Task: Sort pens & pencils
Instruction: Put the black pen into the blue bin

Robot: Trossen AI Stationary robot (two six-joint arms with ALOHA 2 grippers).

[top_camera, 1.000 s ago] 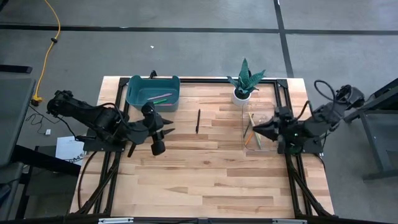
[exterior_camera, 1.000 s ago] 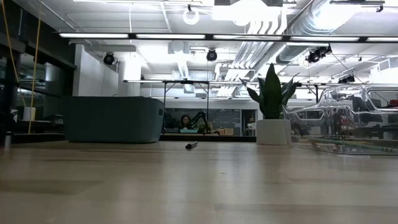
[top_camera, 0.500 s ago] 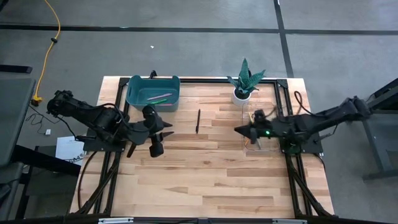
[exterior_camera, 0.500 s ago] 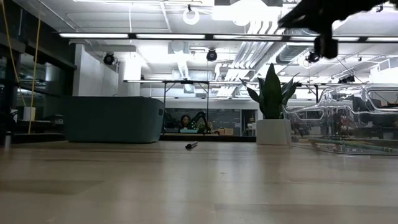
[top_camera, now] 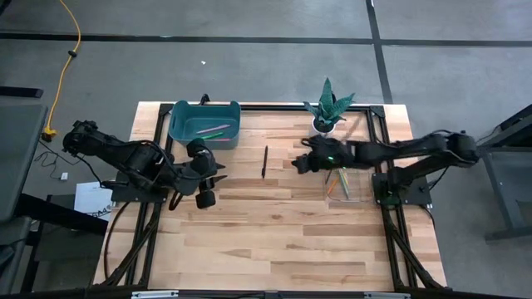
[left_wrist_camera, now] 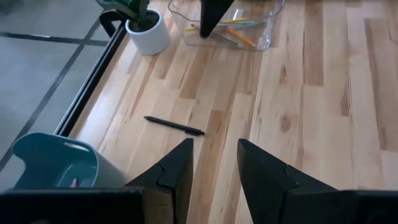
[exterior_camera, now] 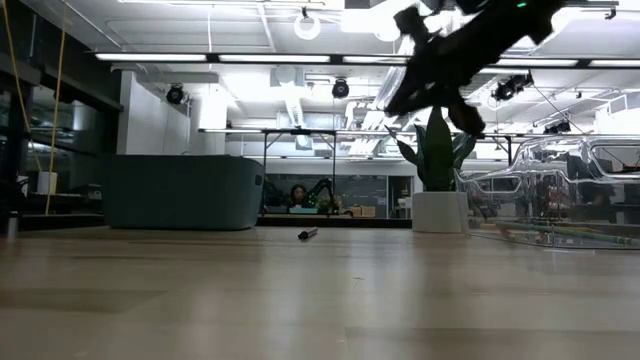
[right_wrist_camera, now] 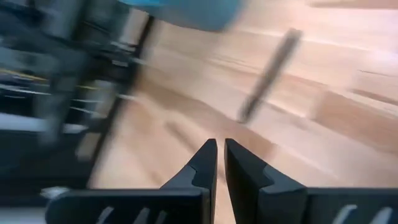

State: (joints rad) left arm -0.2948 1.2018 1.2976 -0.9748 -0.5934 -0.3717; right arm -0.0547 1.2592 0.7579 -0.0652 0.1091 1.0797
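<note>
Black pen: a short, slim black stick (top_camera: pixel 265 161) lies flat on the bare light wooden plank bench (top_camera: pixel 274 241), alone, nothing touching it; it also shows in the left wrist view (left_wrist_camera: pixel 174 126) and low view (exterior_camera: pixel 307 234).
Teal bin: a teal plastic tub (top_camera: pixel 204 122) stands near the pen, toward the bench's far left corner; a pale pink stick (top_camera: pixel 208 128) and a bright green stick (top_camera: pixel 218 134) lie inside.
Clear tray: a see-through plastic box (top_camera: pixel 344 181) sits on the pen's other side, well apart from it, holding slim orange and yellow pencils (top_camera: pixel 337 177).
Plant: a spiky green plant in a small white pot (top_camera: pixel 325 123) stands just beyond the clear tray.
Right gripper (top_camera: pixel 296 163): reaches out above the bench, near the pen, between it and the clear tray; its jaws are nearly pressed together, holding nothing.
Left gripper (top_camera: pixel 222 175): waits between the teal bin and the pen, jaws spread and empty.
</note>
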